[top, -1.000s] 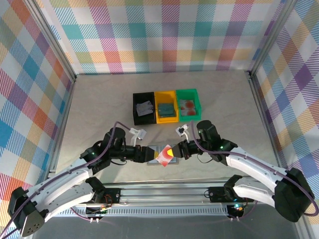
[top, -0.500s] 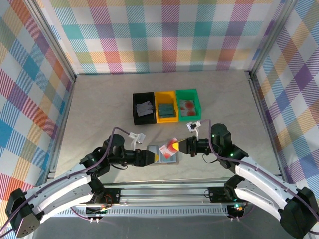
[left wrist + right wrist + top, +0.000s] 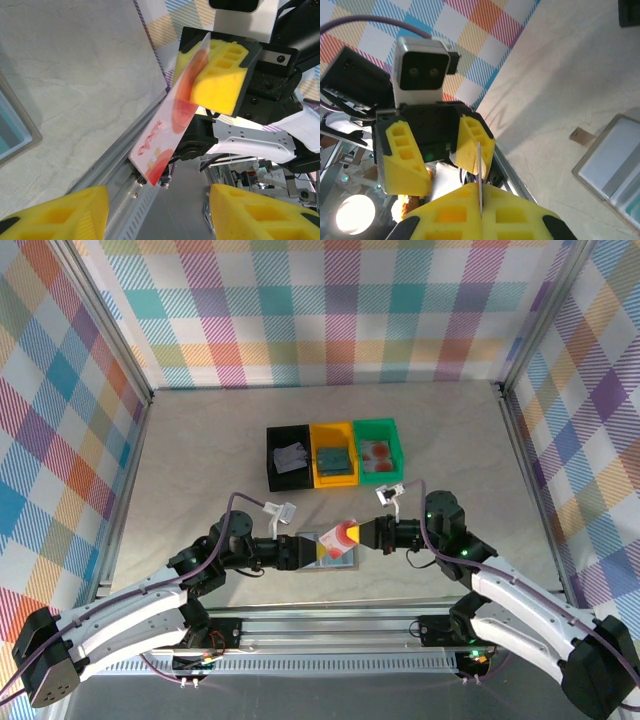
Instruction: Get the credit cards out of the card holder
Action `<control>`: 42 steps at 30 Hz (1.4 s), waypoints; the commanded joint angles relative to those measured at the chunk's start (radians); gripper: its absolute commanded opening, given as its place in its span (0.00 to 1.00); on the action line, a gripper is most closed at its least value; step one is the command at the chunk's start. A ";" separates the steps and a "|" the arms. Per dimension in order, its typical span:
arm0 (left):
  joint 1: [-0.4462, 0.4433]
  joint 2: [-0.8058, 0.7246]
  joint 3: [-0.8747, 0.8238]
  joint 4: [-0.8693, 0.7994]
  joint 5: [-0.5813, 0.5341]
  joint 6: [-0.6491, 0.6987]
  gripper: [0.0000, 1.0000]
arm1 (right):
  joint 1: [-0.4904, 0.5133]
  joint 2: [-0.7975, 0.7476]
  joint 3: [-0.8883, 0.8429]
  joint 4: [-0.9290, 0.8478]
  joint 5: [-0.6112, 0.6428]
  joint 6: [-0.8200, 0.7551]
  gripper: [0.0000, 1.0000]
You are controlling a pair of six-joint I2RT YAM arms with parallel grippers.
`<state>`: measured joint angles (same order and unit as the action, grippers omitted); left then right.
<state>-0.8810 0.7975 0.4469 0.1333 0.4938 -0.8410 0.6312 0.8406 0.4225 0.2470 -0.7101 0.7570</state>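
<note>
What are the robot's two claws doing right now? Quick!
The left gripper is open and holds nothing.
The right gripper is shut on a reddish-pink credit card.

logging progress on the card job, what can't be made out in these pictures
Top external: the right gripper and its reddish credit card cover part of the card holder; whether cards remain inside is hidden.
Right wrist: the frame's right edge cuts the card holder; the credit card shows edge-on.
Left wrist: the card's print is blurred.
Top external: contents of the black tray, yellow tray and green tray are too small.
</note>
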 commanded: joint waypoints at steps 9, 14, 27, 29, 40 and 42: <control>-0.012 0.004 0.004 0.020 -0.012 0.018 0.48 | -0.005 0.090 0.061 0.074 -0.147 0.026 0.00; -0.012 0.012 0.001 0.038 -0.002 0.013 0.46 | -0.005 0.117 0.069 0.091 -0.193 0.033 0.00; -0.012 0.013 0.013 0.032 0.015 0.020 0.37 | -0.005 0.146 0.072 0.108 -0.257 0.039 0.00; -0.012 0.012 0.015 0.033 0.018 0.018 0.36 | -0.005 0.151 0.073 0.111 -0.268 0.038 0.00; -0.012 0.037 0.016 0.077 0.051 0.003 0.32 | -0.002 0.177 0.083 0.117 -0.323 0.032 0.00; -0.012 0.049 0.016 0.094 0.061 -0.002 0.31 | 0.002 0.185 0.091 0.106 -0.333 0.025 0.00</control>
<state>-0.8814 0.8368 0.4473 0.1680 0.5240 -0.8417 0.6312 1.0168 0.4721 0.3210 -0.9920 0.7975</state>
